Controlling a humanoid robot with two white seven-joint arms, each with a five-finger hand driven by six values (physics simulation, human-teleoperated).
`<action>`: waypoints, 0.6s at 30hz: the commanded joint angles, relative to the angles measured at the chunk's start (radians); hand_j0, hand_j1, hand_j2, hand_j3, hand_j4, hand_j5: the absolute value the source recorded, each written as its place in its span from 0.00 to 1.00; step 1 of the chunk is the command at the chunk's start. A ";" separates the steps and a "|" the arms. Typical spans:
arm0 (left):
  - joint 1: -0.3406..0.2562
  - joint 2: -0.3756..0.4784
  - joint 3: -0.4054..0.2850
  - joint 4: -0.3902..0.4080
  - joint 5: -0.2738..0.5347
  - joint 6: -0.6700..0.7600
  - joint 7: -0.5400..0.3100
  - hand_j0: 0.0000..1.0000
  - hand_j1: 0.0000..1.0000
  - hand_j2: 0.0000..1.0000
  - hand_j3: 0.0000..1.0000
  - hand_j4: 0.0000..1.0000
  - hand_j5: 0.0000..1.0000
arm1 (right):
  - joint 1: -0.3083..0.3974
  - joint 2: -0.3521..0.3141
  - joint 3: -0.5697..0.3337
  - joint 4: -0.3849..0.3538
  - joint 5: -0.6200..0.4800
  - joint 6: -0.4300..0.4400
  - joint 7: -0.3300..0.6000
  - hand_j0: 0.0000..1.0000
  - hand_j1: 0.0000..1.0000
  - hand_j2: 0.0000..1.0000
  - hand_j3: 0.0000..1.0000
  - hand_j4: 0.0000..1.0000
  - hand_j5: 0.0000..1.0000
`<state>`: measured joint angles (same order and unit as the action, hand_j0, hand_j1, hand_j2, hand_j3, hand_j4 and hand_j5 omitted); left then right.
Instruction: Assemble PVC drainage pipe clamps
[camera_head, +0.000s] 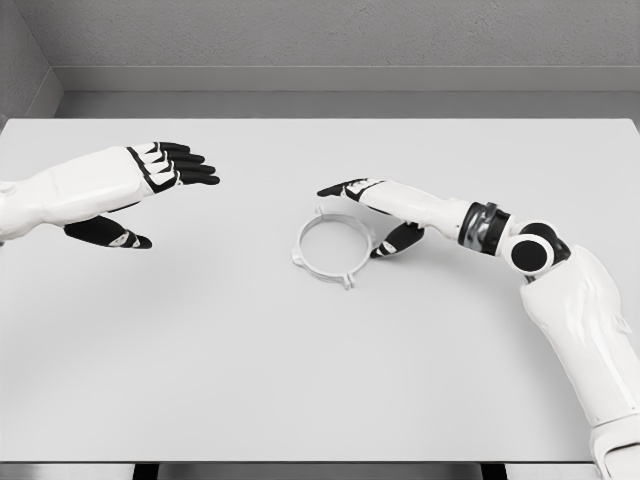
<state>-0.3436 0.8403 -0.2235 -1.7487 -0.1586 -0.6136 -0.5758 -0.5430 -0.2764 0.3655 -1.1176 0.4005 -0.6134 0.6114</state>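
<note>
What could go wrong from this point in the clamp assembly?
1. The right hand sits over the far-right rim of the white clamp ring with open fingers and its thumb low beside the rim; a sideways nudge could slide the light ring across the smooth table rather than grasp it.
2. The left hand hovers open well to the left, so nothing braces the ring if it slides.

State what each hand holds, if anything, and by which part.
Nothing is held. The left hand hangs open over the table. The right hand is open beside the white clamp ring; contact cannot be told.
</note>
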 joint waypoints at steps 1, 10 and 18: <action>0.000 0.000 -0.002 0.000 0.007 0.003 0.001 1.00 1.00 1.00 1.00 1.00 1.00 | 0.000 0.000 0.000 -0.005 -0.008 0.002 0.000 1.00 1.00 1.00 1.00 1.00 1.00; -0.002 -0.004 0.001 -0.002 0.011 0.003 0.001 1.00 1.00 1.00 1.00 1.00 1.00 | -0.005 -0.013 -0.019 0.030 0.000 0.002 0.000 1.00 1.00 1.00 1.00 1.00 1.00; -0.012 -0.030 0.009 0.000 0.013 0.003 0.001 1.00 1.00 1.00 1.00 1.00 1.00 | 0.005 -0.210 -0.264 0.041 -0.043 0.002 0.000 1.00 1.00 1.00 1.00 1.00 1.00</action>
<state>-0.3574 0.8134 -0.2154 -1.7487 -0.1527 -0.6136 -0.5762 -0.5354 -0.4254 0.1534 -1.0753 0.3852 -0.6140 0.6114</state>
